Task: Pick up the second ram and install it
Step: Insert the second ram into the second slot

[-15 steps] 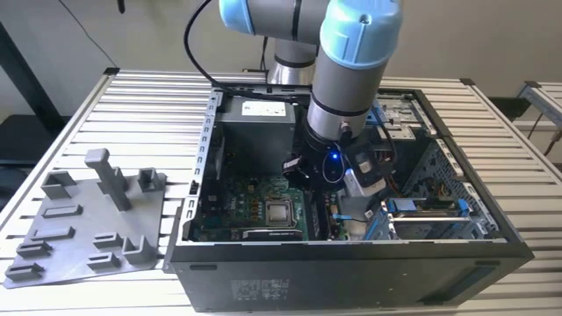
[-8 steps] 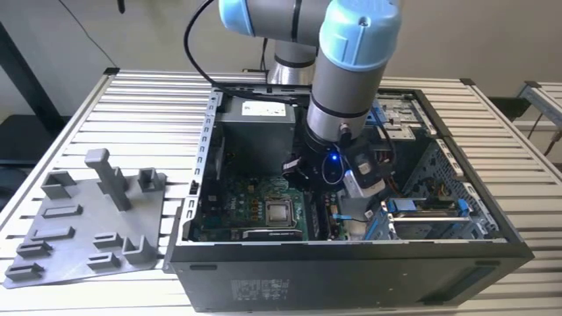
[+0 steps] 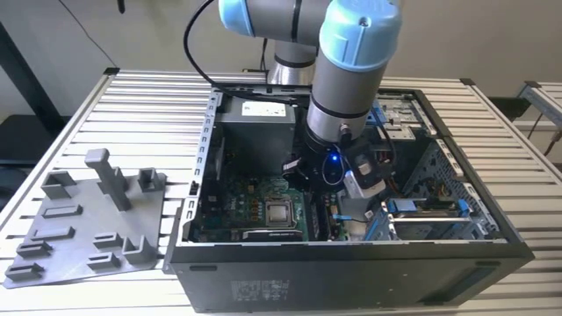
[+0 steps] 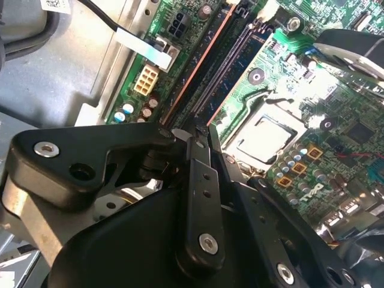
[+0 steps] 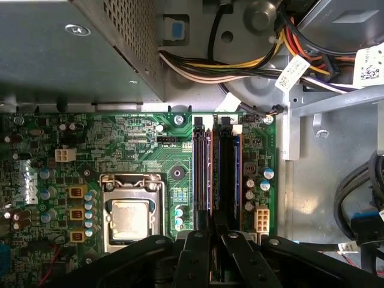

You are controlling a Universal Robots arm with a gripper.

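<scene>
My gripper [image 5: 214,235] reaches down inside the open computer case [image 3: 351,270], at the near end of the two memory slots on the green motherboard [image 5: 138,144]. Its fingers are closed to a narrow gap on the second ram [image 5: 216,180], a thin dark stick that stands edge-up in line with the blue-sided slot. In the second wrist view the same stick [image 4: 231,66] runs straight out from the fingertips [image 4: 198,135]. The twin stick [image 5: 203,180], with a brown edge, sits in the neighbouring slot [image 4: 201,60]. The arm [image 3: 343,85] hides the gripper's tips in the exterior view.
The processor socket [image 5: 129,219] lies beside the slots. A metal power supply box [image 5: 78,48] and a bundle of coloured cables [image 5: 240,66] hang close beyond the slot ends. A drive cage [image 3: 430,214] sits at the case's near right. A grey plastic tray [image 3: 79,224] lies outside on the slatted table.
</scene>
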